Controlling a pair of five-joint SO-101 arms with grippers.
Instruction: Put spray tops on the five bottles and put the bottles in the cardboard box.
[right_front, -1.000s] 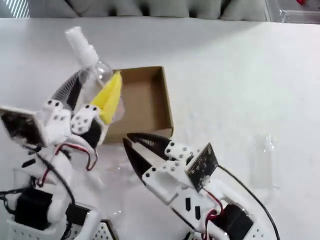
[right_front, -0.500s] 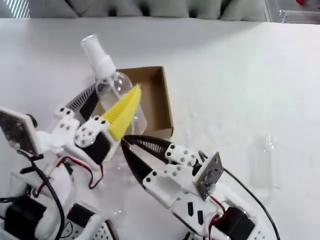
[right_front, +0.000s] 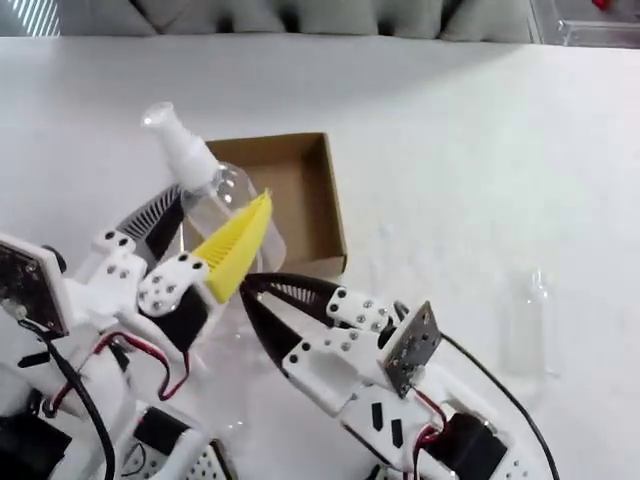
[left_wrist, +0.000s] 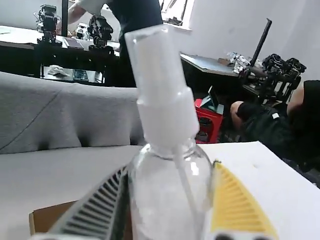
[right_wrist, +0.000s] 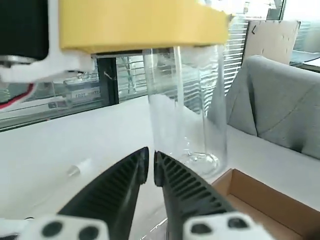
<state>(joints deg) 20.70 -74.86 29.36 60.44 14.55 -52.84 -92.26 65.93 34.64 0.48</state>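
The left gripper (right_front: 222, 200) has one yellow finger (left_wrist: 240, 212) and one grey finger (left_wrist: 95, 215). The two fingers squeeze a clear bottle (left_wrist: 167, 200) between them, one on each side of its round body. The bottle has a white spray top (left_wrist: 160, 90) on it. From the high view the bottle leans, and its top points up and away from the arms. It is held in the air at the left side of the cardboard box (right_front: 305, 195). It is hard to tell if its bottom is over the box or just beside it. The box is open and sits on the white table (right_front: 450, 150). The right gripper (right_wrist: 151, 162) has black fingers. They are almost together, with just a thin gap between them, and they hold nothing. Its tips are right in front of the held bottle, low down near its bottom. Another clear bottle (right_front: 527, 320) is on the table far to the right, well apart from the box.
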